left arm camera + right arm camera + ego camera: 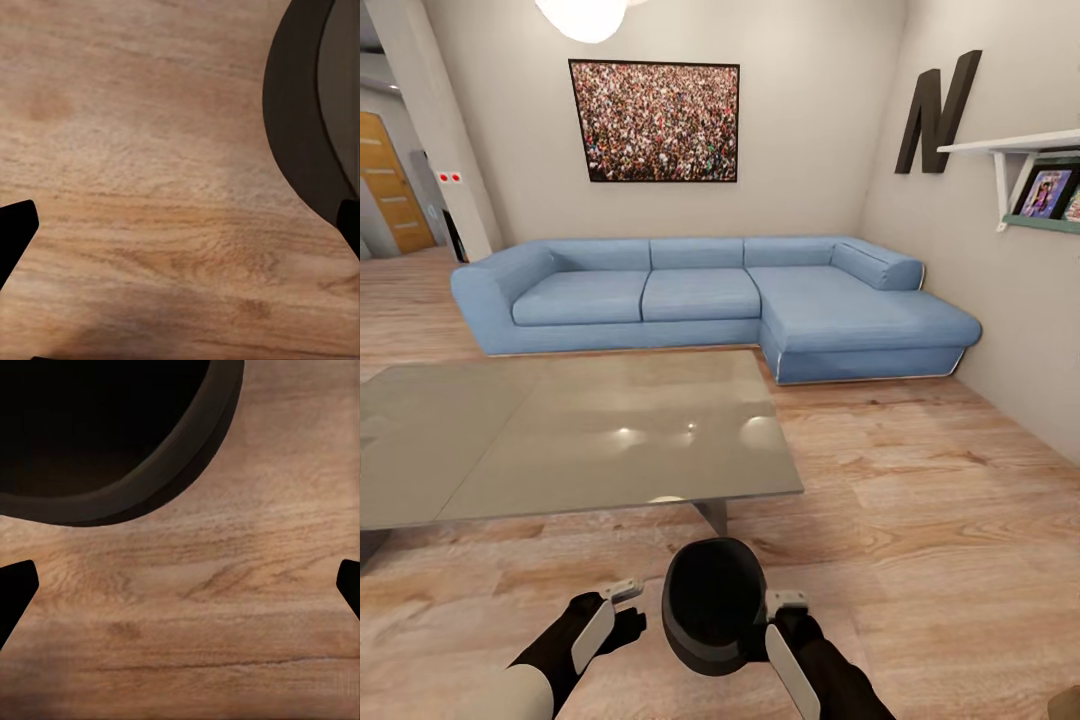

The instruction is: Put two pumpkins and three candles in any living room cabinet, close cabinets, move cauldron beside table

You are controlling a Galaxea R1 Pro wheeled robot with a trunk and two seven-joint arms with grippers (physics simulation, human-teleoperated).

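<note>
Cauldron (712,605) sits on the floor just beside the coffee table (560,430), so that bit's probably done; both jaws wide, holding nothing.

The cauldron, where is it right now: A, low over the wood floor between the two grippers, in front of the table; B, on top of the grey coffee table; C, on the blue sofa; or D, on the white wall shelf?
A: in the head view the cauldron sits over the plank floor between the left gripper and the right gripper, just short of the table.
</note>
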